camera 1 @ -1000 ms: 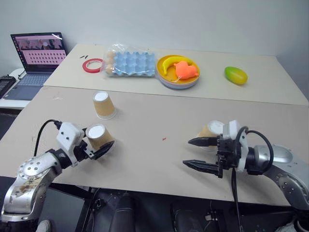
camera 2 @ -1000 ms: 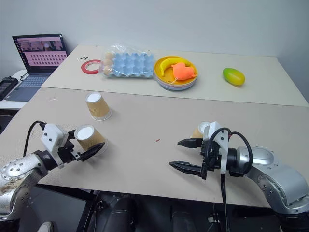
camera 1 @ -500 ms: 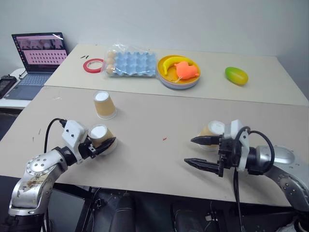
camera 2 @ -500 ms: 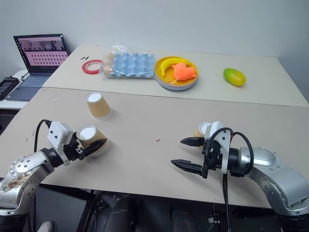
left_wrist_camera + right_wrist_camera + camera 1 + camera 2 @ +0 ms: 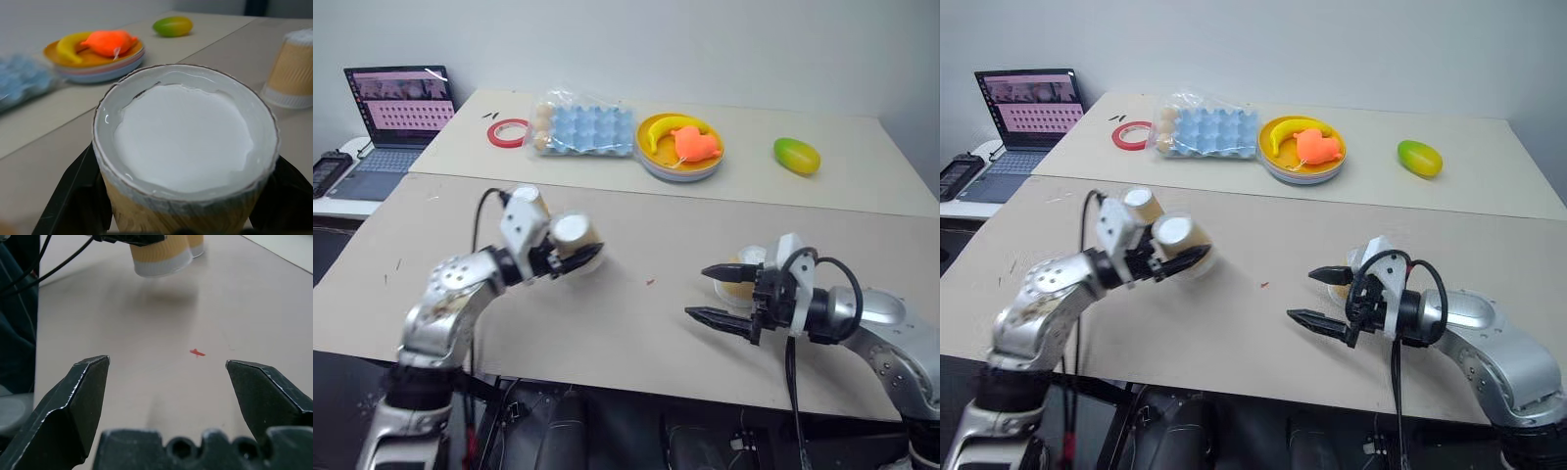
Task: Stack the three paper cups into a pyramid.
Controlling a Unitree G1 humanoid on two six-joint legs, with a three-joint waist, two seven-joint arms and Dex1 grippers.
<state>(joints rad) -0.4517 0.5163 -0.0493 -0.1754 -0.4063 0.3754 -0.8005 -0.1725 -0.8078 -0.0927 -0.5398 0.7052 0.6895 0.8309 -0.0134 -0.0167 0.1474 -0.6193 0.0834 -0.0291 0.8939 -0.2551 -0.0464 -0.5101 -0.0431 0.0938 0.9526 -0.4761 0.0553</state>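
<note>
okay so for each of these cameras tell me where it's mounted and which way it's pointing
Eye views: on the head, looking forward and down over the table; both arms show, the left gripper holding a cup, the right gripper open.
Left wrist view: on the left wrist, looking along its fingers at the held cup's white bottom, toward the fruit plate.
Right wrist view: on the right wrist, looking between its open fingers across the table.
Shared: the right wrist view also shows the held cup.
</note>
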